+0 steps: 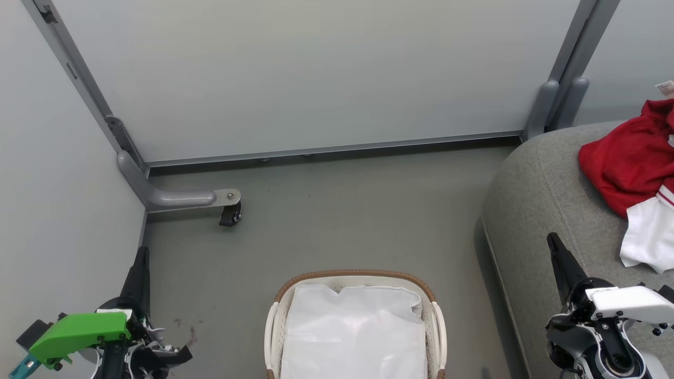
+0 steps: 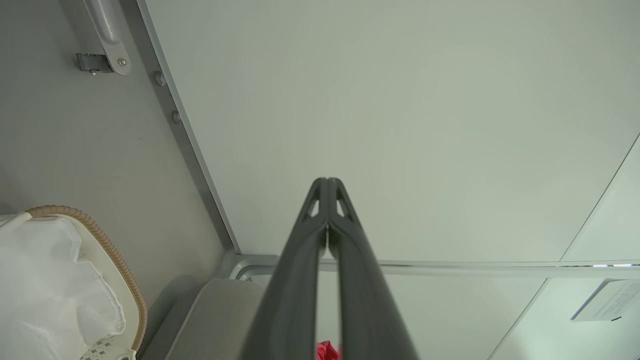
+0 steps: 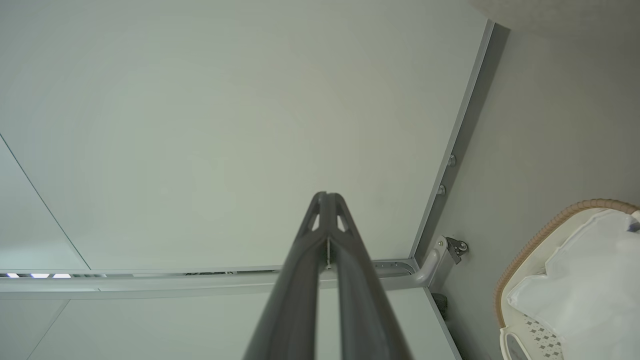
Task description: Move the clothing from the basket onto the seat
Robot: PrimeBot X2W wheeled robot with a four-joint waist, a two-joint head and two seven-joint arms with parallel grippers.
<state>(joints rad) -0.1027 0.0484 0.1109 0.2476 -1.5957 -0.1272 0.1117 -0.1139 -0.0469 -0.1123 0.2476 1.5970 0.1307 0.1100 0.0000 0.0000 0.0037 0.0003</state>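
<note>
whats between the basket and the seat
Bare grey floor lies between the basket and the seat, which stand apart; the head view shows it.

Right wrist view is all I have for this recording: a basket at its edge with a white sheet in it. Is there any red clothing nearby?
Observer: Yes. In the head view the red clothing lies on the grey seat, on the robot's right of the basket.
Operator: Any red in the basket itself?
Observer: From above, the white sheet covers the part of the inside that is in frame. I can't tell what lies under it.
Operator: And the other arm?
Observer: The left claw is shut with nothing between its fingers, low on the robot's left of the basket.
</note>
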